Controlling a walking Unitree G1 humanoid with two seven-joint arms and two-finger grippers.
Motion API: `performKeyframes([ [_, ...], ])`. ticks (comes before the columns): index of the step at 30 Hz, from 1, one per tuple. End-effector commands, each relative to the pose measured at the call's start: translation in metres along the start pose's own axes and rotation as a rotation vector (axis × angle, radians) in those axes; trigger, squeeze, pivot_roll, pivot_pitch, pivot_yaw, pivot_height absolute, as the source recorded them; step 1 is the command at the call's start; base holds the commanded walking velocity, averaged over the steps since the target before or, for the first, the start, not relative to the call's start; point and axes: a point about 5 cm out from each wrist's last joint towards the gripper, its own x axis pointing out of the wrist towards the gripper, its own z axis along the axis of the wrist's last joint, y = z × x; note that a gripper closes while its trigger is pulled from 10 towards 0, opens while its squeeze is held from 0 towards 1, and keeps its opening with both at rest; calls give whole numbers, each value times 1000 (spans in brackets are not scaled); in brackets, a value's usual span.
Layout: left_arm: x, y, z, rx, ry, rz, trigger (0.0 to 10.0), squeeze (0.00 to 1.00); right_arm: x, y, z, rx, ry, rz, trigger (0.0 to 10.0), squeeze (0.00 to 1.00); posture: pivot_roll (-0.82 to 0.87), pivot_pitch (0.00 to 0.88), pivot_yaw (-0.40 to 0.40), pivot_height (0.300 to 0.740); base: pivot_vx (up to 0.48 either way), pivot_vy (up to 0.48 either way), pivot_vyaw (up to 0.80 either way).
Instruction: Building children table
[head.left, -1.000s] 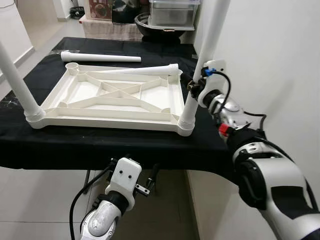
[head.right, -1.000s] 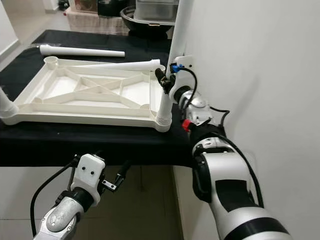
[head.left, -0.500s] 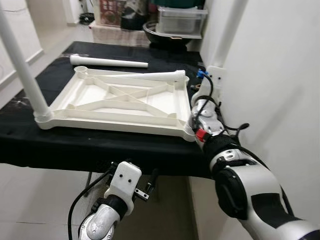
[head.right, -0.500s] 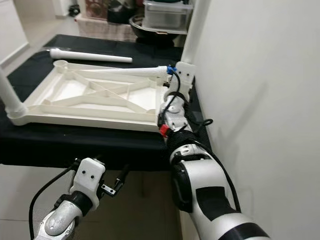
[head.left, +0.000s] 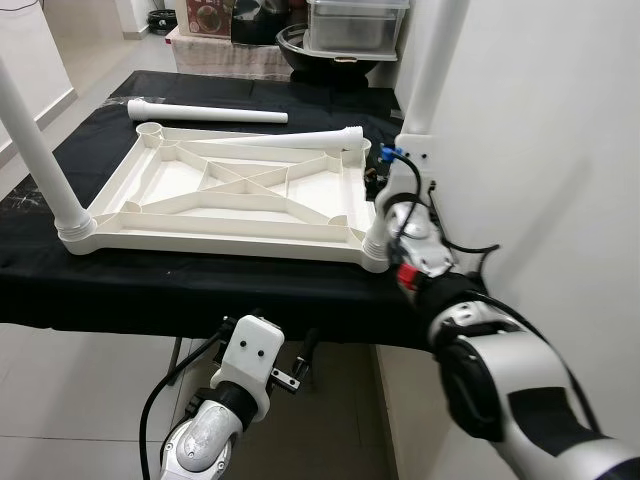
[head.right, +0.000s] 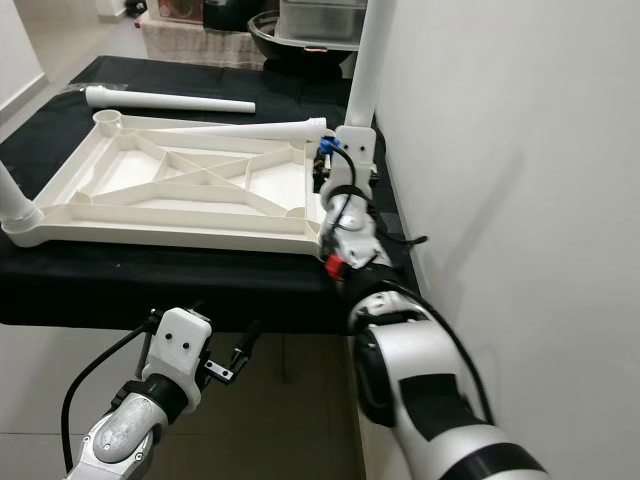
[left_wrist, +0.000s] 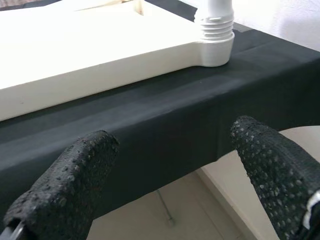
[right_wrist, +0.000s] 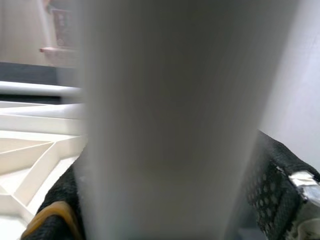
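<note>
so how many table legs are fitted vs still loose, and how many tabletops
fitted upright legs: 2, near-left and near-right, the latter gripped by the right gripper
loose legs lying down: 2 ()
upturned tabletops: 1
total: 5

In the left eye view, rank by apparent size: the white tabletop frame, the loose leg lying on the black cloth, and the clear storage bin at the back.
1. white tabletop frame, by far the largest.
2. loose leg on the black cloth, long but thin.
3. clear storage bin, shorter than the leg though bulkier; it is farther away and cropped, so 2 and 3 are unsure.
</note>
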Motion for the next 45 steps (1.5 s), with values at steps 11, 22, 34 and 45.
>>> performKeyframes([
  [11, -1, -4, -8, -8, 39, -21, 10000, 0, -10, -6, -7, 125, 83, 619, 10000, 0, 86, 96, -77, 740, 0, 0, 0],
  [22, -2, -5, -9, -3, 42, -29, 10000, 0, -1, -3, 15, 75, 51, 600, 235, 0, 89, 81, -80, 740, 0, 0, 0],
  [34, -1, -5, -9, -2, 43, -28, 10000, 0, 2, -2, 9, 125, 51, 453, 0, 0, 92, 88, -85, 740, 0, 0, 0],
  [45, 0, -4, -8, 4, 41, -30, 10000, 0, 1, -17, -13, 53, 163, -174, 0, 0, 82, 100, -78, 740, 0, 0, 0],
])
